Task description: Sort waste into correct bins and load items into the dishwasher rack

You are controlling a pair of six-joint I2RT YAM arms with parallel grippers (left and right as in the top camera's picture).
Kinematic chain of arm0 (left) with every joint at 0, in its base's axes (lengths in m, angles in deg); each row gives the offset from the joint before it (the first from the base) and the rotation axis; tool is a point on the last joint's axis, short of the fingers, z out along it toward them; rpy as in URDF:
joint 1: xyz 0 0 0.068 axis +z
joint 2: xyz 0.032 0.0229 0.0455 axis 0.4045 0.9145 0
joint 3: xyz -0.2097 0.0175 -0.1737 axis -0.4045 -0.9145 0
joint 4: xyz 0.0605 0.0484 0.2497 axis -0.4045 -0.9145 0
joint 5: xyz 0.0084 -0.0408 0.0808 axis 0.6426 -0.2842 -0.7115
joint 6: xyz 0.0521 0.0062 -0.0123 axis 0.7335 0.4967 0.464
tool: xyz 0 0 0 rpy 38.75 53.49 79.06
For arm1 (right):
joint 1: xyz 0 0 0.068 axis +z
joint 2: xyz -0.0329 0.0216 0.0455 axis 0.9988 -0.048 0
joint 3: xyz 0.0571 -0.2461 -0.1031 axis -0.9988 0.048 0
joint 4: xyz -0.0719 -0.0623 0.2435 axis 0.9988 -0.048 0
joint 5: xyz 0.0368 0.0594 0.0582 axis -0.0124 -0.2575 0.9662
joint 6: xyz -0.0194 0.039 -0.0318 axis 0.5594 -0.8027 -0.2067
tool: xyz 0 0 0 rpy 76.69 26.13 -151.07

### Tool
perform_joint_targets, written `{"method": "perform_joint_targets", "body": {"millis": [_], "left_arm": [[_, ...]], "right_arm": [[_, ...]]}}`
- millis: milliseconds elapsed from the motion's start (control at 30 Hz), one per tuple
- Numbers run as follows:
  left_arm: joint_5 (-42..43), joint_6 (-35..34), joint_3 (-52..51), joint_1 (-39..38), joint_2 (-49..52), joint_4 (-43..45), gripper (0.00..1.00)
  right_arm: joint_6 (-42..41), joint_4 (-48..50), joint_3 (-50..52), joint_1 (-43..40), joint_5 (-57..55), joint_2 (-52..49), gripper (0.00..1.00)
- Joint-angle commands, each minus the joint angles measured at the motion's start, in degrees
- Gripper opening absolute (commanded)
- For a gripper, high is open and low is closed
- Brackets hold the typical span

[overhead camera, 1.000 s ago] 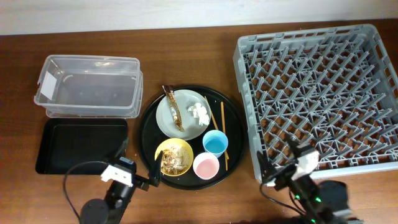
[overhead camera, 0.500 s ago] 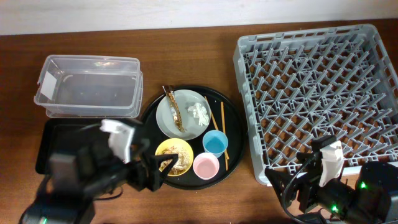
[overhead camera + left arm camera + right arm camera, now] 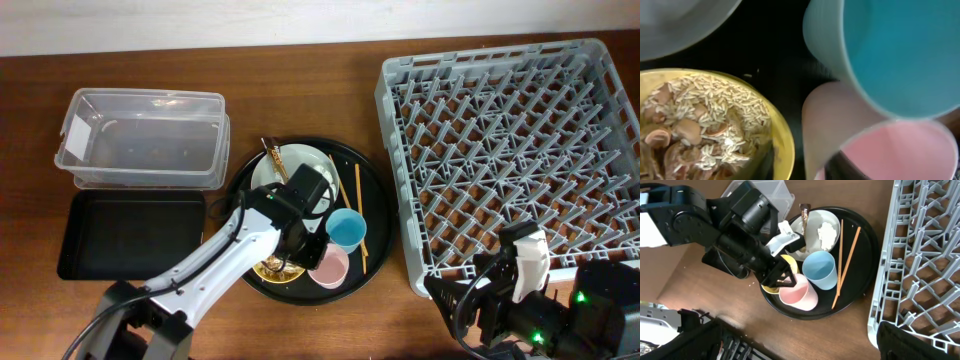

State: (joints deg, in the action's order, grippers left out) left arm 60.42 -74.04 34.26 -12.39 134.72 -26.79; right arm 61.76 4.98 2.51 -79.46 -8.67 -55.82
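My left gripper (image 3: pixel 300 258) is down on the round black tray (image 3: pixel 378 200). One finger is by the rim of the yellow bowl (image 3: pixel 775 130) of food scraps (image 3: pixel 695 125). The other is inside the pink cup (image 3: pixel 900 155), so the jaws close on the cup wall alone. The blue cup (image 3: pixel 347 229) stands right behind. The white plate (image 3: pixel 300 165) holds tissue (image 3: pixel 827 231) and the foil wrapper (image 3: pixel 272 152). Chopsticks (image 3: pixel 358 215) lie on the tray's right. My right gripper (image 3: pixel 810 350) is wide open and empty at the front, near the front left corner of the dishwasher rack (image 3: pixel 510 150).
The clear tub (image 3: pixel 140 140) stands at the back left, with the shallow black rectangular tray (image 3: pixel 130 235) in front of it. My left arm (image 3: pixel 220 260) stretches from the front edge across to the round tray. The rack's front left corner (image 3: pixel 890 305) is close to my right gripper.
My left arm swung up from the table's front edge and came down over the bowl and pink cup, its jaws narrowing from wide open. The right arm barely moved in the last half second.
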Motion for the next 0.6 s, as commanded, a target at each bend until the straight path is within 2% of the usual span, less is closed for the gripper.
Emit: {"method": "perform_joint_targets", "body": {"millis": [0,167,267,400,467,533,567], "left_arm": [[3.08,-0.20,-0.17,-0.28,0.20,-0.35,0.00],[9.20,0.76,0.98,2.78,-9.31,-6.78,0.00],[13.00,2.05,0.98,7.34,-17.22,-9.46,0.00],[34.45,7.96,0.98,12.98,-26.64,-5.73,0.00],[44.15,10.62,0.98,13.88,-28.68,-3.72,0.00],[59.08,12.48,0.98,13.97,-30.03,1.03,0.00],[62.73,12.48,0.98,13.92,-30.01,3.06,0.00]], "right_arm": [[-0.46,0.00,-0.92,-0.31,0.50,-0.15,0.98],[-0.44,-3.65,-0.68,-0.31,2.19,-0.15,0.99],[-0.50,-3.87,0.63,-0.31,2.21,-0.15,0.99],[-3.34,-1.11,6.88,-0.31,6.29,-0.15,0.99],[-1.33,3.78,9.97,-0.31,16.04,-0.15,0.93],[-0.48,16.85,13.66,-0.31,34.51,-0.17,0.89],[-1.18,20.33,13.94,-0.31,37.73,-0.28,0.89]]}}
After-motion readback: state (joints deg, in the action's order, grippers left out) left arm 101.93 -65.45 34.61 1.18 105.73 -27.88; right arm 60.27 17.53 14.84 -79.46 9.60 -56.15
